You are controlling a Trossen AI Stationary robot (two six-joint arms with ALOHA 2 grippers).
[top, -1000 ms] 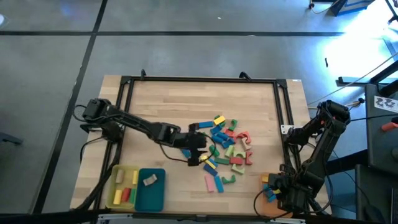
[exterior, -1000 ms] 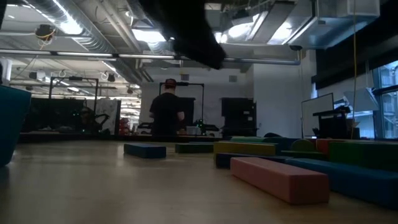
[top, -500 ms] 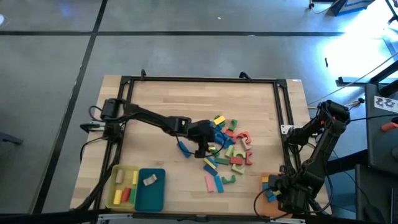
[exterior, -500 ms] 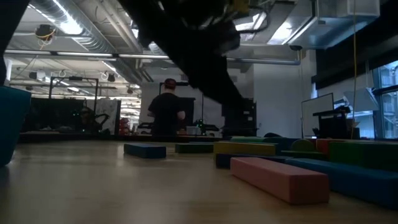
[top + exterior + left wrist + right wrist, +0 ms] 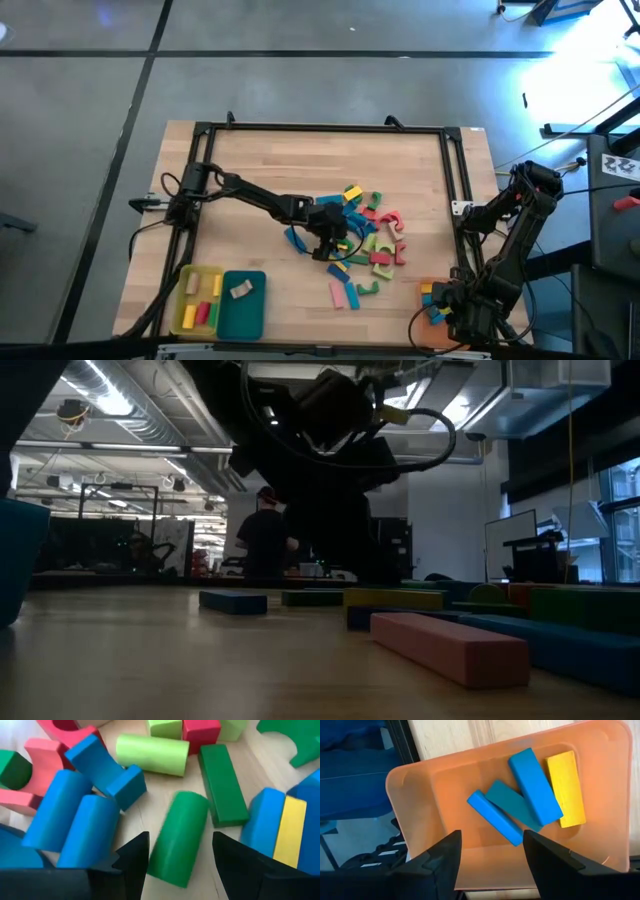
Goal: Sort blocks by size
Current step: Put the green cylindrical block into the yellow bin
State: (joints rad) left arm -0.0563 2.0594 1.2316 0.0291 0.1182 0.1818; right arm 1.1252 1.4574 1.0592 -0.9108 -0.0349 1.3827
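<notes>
The blocks (image 5: pixel 362 235) lie in a loose heap right of the table's middle, with bare wood between the heap and the black frame (image 5: pixel 320 127) on every side. In the left wrist view a dark green cylinder (image 5: pixel 178 838) lies on its side on the wood, its long axis running away from the camera, one end between the left gripper (image 5: pixel 180 857)'s 2 fingers. They stand wide apart on either side of it and grip nothing. Just beside it are 2 blue rounded blocks (image 5: pixel 70 827), a flat green bar (image 5: pixel 222 785) and a light green cylinder (image 5: pixel 152 754) lying crosswise.

The right gripper (image 5: pixel 491 851) hangs spread wide over the orange tray (image 5: pixel 445 790) at the table's near right corner, holding nothing; 4 bars lie flat in the tray: 3 blue, 1 yellow (image 5: pixel 565 787).

A yellow tray (image 5: pixel 185 305) and a teal tray (image 5: pixel 245 312) sit side by side at the near left edge.
</notes>
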